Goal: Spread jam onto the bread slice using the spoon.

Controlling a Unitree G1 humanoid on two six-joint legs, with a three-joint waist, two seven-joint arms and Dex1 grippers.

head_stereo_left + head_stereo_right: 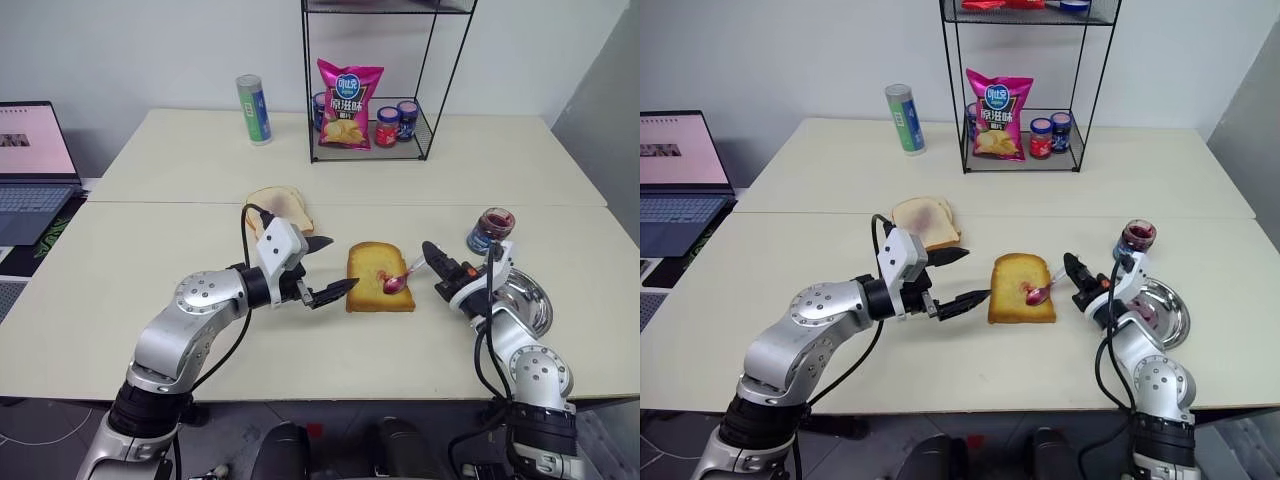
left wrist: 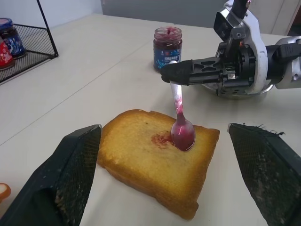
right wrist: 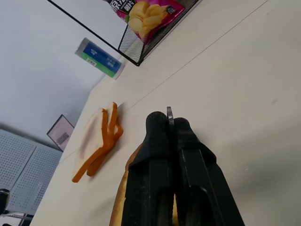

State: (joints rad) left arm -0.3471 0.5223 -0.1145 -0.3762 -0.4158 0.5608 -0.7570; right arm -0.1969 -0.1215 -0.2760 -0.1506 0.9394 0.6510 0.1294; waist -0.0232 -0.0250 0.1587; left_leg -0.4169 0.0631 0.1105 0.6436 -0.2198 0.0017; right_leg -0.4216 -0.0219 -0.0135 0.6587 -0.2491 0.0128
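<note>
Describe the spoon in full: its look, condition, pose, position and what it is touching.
The spoon is small, slim and silver, looking like metal. Its bowl is coated in glossy red jam and streaks run up the handle. It tilts downward, bowl resting on the top face of the bread slice beside a small smear. The right gripper is shut on the handle's end.

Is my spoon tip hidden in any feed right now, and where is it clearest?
Right wrist view: the shut right claw hides the bowl of the slim silver metal spoon. Left wrist view: the bowl sits sharp on the thick golden toasted bread slice beside a red jam smear.
</note>
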